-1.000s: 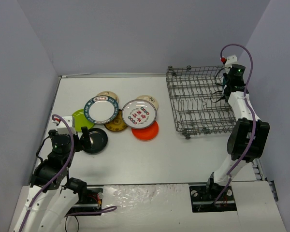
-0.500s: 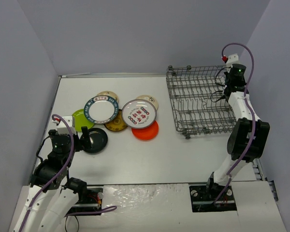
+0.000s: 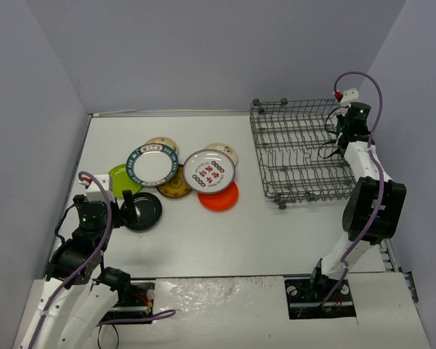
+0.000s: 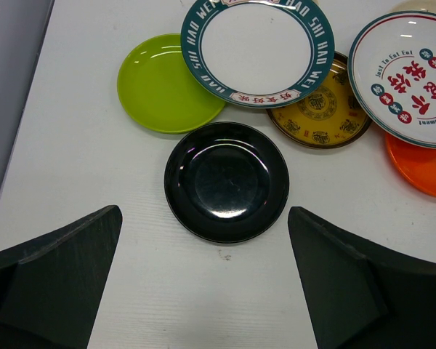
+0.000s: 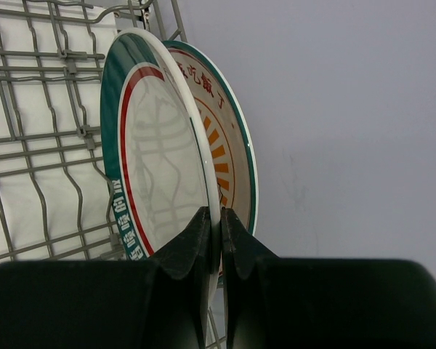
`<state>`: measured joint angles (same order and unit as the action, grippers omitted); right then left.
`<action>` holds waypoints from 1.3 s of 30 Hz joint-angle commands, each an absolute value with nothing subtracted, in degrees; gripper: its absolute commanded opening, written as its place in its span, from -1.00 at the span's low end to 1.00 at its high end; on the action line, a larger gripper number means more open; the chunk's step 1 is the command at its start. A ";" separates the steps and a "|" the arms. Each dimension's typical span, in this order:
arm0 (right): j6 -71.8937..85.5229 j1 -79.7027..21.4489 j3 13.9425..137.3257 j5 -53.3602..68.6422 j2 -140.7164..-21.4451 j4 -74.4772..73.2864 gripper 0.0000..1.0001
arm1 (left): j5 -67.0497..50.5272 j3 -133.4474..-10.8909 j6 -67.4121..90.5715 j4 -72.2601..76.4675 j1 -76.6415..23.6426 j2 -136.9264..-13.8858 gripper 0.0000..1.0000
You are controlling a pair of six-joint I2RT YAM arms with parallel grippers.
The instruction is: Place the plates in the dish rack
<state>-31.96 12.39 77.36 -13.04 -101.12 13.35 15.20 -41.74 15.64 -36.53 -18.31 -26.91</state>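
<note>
Right gripper (image 5: 219, 218) fingers are pinched tight on the lower rim of a green-rimmed plate (image 5: 160, 167), which stands upright at the edge of the dish rack (image 5: 43, 109), just in front of a second upright plate (image 5: 236, 145). Left gripper (image 4: 204, 212) hangs spread wide and empty above the black plate (image 4: 227, 182). Other plates (image 3: 182, 174) lie clustered on the table (image 3: 276, 240), left of the rack.

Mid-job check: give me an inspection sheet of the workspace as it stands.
Surface: white table, no spills seen.
Job's things: eight plates flat left of the dish rack; upright plate and second plate behind it at the rack's right edge.
Clutter: nothing seen.
Grippers: left gripper open by the black plate; right gripper shut on the upright plate.
Cables: purple cables loop along both arms.
Surroundings: grey walls on three sides.
</note>
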 commanded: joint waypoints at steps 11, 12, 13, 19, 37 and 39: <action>-26.92 13.45 78.25 -7.57 -101.60 17.35 -0.84 | 15.47 -44.21 15.30 -33.05 -18.11 -28.11 0.94; -26.81 13.45 78.09 -7.38 -101.60 17.32 -0.76 | 15.47 -44.21 15.29 -33.05 -18.11 -28.12 0.94; -26.82 13.45 77.94 -7.23 -101.57 17.31 -0.69 | 15.47 -44.21 15.31 -33.05 -18.11 -28.12 0.94; -26.53 13.45 78.17 -7.33 -101.28 17.31 -0.37 | 15.47 -44.21 15.32 -33.05 -18.11 -28.04 0.94; -17.66 11.48 78.45 -4.94 -85.89 13.02 0.53 | 15.58 -44.23 15.29 -33.16 -18.11 -26.85 0.94; -13.66 10.23 77.77 -4.92 -83.25 11.91 0.57 | 15.62 -44.21 15.29 -33.20 -18.11 -26.81 0.94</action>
<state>-20.82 12.39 77.34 -5.81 -91.67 10.72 15.22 -41.74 15.64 -36.53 -18.31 -26.64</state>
